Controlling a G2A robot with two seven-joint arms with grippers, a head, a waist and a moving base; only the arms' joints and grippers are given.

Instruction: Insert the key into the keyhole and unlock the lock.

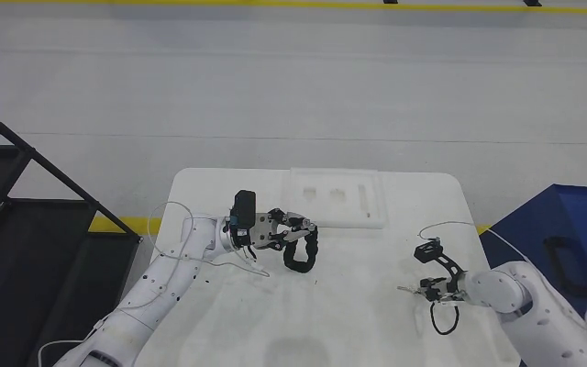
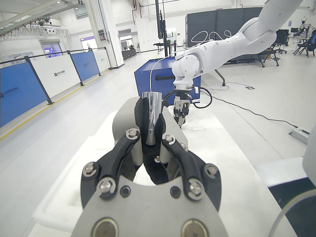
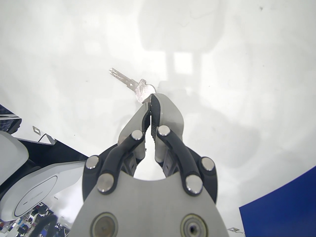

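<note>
My left gripper (image 1: 301,237) (image 2: 150,122) is shut on the lock (image 2: 151,114), a black U-shaped body with a shiny metal cylinder, held high above the table's middle; in the top view the lock (image 1: 298,261) hangs as a dark loop below the fingers. Over the table's right side my right gripper (image 3: 149,99) (image 1: 424,292) is shut on the head of a silver key (image 3: 138,87), whose blade sticks out sideways above the white tabletop (image 3: 74,38). The left wrist view shows the right gripper (image 2: 181,122) farther off, pointing down at the table.
A white foam tray (image 1: 335,197) with shaped recesses lies at the table's back middle. A blue cabinet (image 1: 541,229) stands off the table's right edge. A black frame (image 1: 46,174) stands at the left. Thin cables (image 1: 445,316) trail by the right arm.
</note>
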